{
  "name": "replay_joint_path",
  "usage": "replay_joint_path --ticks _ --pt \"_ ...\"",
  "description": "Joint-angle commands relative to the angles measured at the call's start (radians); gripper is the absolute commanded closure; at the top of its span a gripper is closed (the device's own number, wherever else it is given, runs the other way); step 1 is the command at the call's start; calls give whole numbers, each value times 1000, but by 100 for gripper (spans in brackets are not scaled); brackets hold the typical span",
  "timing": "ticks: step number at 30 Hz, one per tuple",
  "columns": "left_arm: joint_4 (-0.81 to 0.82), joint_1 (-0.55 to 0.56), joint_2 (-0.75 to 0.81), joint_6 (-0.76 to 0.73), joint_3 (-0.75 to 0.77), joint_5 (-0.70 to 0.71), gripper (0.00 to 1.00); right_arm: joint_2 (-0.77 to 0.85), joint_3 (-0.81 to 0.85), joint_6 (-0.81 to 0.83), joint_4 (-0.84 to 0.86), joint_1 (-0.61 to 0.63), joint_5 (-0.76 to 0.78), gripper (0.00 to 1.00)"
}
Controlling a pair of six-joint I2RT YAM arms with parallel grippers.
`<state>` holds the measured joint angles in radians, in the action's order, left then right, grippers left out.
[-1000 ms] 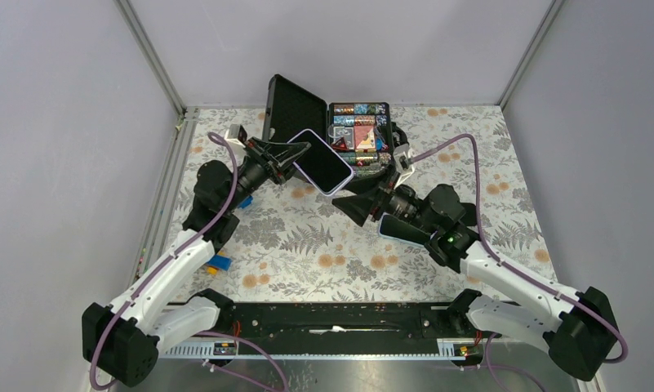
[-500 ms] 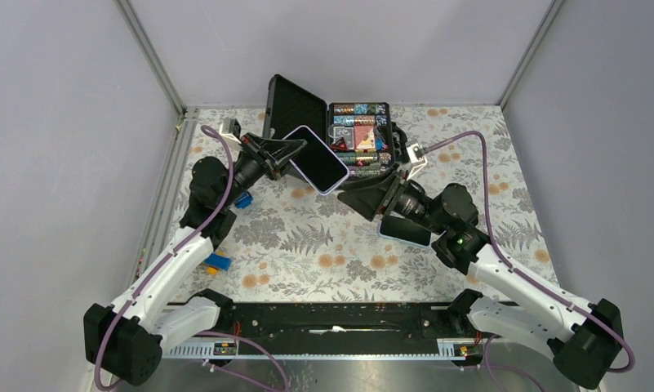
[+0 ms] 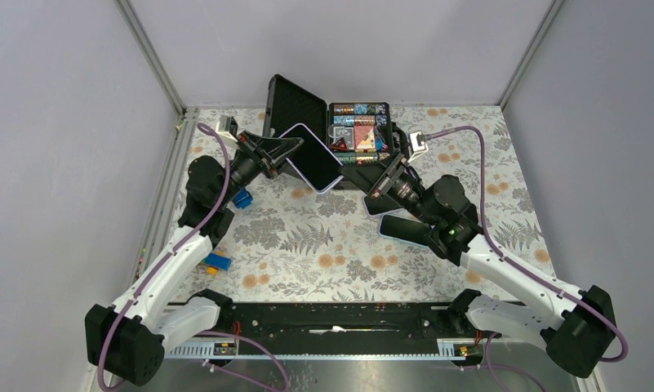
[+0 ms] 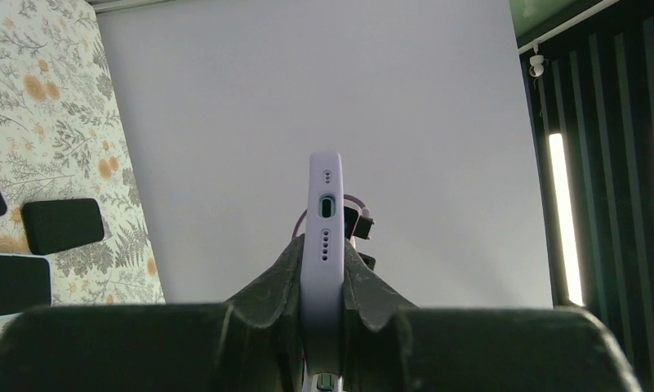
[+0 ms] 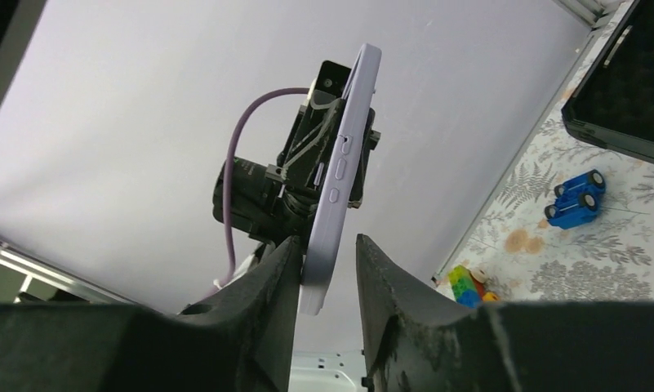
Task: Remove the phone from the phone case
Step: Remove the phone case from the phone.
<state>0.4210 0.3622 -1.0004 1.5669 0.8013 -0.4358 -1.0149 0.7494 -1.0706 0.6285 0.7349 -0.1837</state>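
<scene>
L gripper (image 4: 323,247) is clamped on the lilac case (image 4: 324,175), one finger flat on each face. The port end points up at centre frame in the L wrist view. In the top view the phone (image 3: 315,160) sits in mid-air at upper centre, tilted, dark screen side toward the camera, just in front of the open black box (image 3: 294,103). It's fully inside the case. Gripping by the faces prob. leaves the rim and far corner free for the other arm.

R gripper (image 5: 327,245) is partly open, jaws straddling the case's end at bottom centre of the R wrist view. Left finger (image 5: 266,282) looks to touch the case; the other has a gap. No real grip yet, I'd say.

Next step likely needs R to catch the rim only and peel it off while L holds. If R pinches both faces too, that just presses the phone in. Toy car (image 5: 575,198) & a dark slab (image 3: 405,231) lie on the cloth, well apart from the action.
</scene>
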Motion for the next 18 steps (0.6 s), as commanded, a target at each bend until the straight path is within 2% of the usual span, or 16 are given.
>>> replay_joint_path --ticks 1,4,6,14,18 --pt "174 -6 29 44 10 -24 100 -8 35 -72 69 -8 40 64" --pt "193 -6 26 58 6 -27 100 1 1 -126 100 -11 60 68" --pt "206 -6 28 70 3 -29 100 12 -30 -177 133 -12 81 76" --pt "303 -7 48 162 -15 -16 100 -49 -16 -313 129 -13 8 94" --pt "427 0 34 287 -38 -10 100 -140 -67 -432 321 -12 -17 98"
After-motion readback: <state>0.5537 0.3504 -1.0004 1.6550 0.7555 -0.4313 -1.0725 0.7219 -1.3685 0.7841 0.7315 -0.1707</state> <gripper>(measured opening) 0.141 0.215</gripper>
